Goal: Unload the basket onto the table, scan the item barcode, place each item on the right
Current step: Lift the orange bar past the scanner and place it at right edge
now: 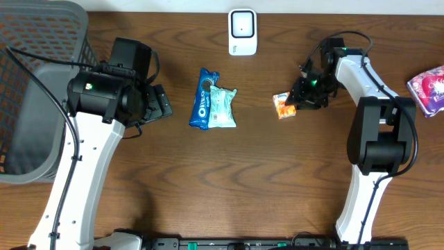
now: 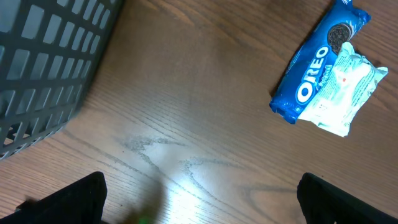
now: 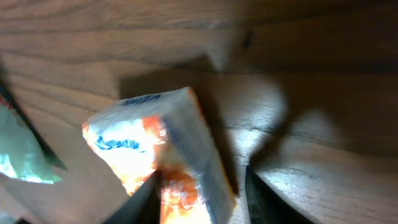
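Orange-and-white packet (image 1: 284,105) lies on the wooden table (image 1: 277,180) right of centre in the overhead view, with the right gripper (image 1: 298,103) down at its right edge. The white scanner (image 1: 242,31) stands at the far edge, well apart from the packet. A blue Oreo pack (image 1: 203,97) and a pale green pouch (image 1: 223,107) lie touching each other near the middle. A grey basket (image 1: 35,83) sits at the left and a pink pack (image 1: 430,89) at the right edge. The left gripper (image 1: 159,104) hangs beside the basket.

From the left wrist, its two fingers (image 2: 68,202) are spread wide over bare wood with nothing between them. The Oreo pack and pouch lie up to the right, the basket wall to the left.

From the right wrist, the packet lies tilted on the table with the left dark finger over its lower part and the right one apart over bare wood. They do not pinch it.
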Tool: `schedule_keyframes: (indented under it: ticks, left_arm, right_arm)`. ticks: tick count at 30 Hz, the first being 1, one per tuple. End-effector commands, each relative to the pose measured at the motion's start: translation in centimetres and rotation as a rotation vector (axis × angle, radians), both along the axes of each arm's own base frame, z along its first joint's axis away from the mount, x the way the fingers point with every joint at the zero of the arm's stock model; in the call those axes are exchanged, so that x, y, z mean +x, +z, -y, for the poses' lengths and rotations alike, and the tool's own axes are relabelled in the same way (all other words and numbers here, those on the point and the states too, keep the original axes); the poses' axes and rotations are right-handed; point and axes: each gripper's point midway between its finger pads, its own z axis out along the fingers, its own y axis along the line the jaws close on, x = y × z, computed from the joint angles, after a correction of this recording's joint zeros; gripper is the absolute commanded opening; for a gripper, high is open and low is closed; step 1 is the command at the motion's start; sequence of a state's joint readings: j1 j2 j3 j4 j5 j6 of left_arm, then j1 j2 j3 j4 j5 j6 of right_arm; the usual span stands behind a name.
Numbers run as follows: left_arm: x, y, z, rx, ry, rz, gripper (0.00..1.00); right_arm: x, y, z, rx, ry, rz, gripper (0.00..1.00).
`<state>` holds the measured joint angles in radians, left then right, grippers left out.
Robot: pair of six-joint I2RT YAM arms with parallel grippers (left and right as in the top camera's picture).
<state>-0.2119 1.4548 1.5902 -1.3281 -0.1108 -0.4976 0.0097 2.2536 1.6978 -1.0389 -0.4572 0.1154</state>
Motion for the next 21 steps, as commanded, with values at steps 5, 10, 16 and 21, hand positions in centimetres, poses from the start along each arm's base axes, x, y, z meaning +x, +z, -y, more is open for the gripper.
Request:
schedule_keyframes:
  ticks: [5,10,16,21]
  left_arm:
    - [-0.1,0.4,-0.3,0.001,0.011,0.014,0.98]
    - [-0.1,0.4,-0.3,0.001,0.011,0.014,0.98]
    - [-0.1,0.4,-0.3,0.001,0.011,0.014,0.98]
    - [-0.1,0.4,-0.3,0.001,0.011,0.014,0.98]
  right_arm:
    - [1.6,2.0,-0.6,0.129,0.049,0.082,0.39]
    - [0.4,0.9,-1.0,0.081,0.149,0.084,0.51]
    - [-1.2,-2.8,-0.9,-0.001,0.172,0.063,0.41]
    - [-1.6,-3.8,-0.9,-0.001,0.163,0.06,0.01]
